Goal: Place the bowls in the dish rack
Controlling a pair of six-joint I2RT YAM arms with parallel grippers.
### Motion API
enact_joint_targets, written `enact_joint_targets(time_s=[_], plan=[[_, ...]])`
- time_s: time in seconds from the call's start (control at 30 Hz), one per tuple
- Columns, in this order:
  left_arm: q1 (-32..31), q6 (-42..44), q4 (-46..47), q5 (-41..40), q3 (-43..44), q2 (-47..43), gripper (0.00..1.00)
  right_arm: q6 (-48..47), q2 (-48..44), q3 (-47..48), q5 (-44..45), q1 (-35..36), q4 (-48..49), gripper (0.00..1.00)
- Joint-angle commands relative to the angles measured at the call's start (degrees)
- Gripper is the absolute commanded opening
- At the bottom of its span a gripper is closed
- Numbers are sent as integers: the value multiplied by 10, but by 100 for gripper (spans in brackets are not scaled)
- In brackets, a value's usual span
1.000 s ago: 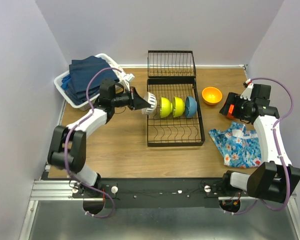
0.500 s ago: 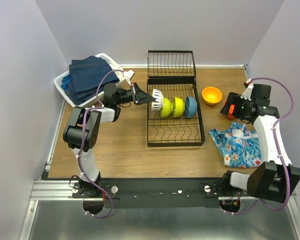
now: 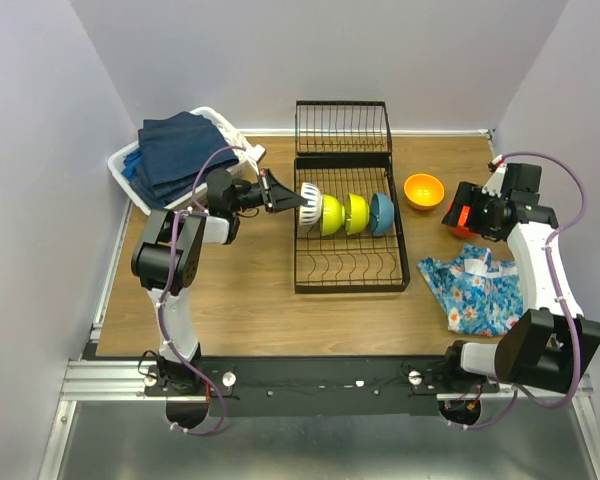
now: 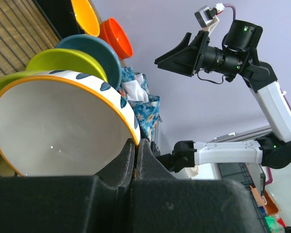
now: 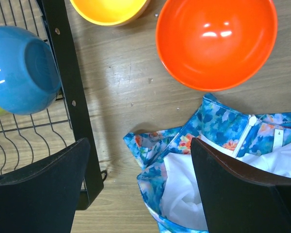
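One white bowl hangs over the left end of the rack, just beside a green bowl. Left gripper is pinched tight on its rim. Looks hard, light, slippy & could chip, so the rim's prob. the best hold. Right gripper is wide apart, empty.

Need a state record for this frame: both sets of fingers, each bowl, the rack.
left fingers: shut on the white bowl's rim
white bowl: held at the left end of the dish rack, next to the racked row; seated or not, cannot tell
in rack: two lime-yellow bowls, then blue bowl, on edge in one row
on table: orange-yellow bowl and red-orange bowl, right of the rack
right fingers: open, holding nothing, above the red-orange bowl
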Motion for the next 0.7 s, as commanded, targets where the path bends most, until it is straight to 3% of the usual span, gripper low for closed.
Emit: enact_joint_targets(time_s=[0.0,0.33,0.43,0.57,0.67], plan=[[4,-20,70,12,7,35,0,-13,20,36,16,-6,-7,92],[12,7,65,4,-1,65,0,-19,48,51,19,-6,-8,92],[14,27,32,1,0,70,0,-16,51,46,16,-6,-1,92],[13,71,-81,-11,14,80,4,-16,56,46,15,-6,1,92],[14,98,-100,-12,14,79,7,-16,59,45,15,-6,4,92]])
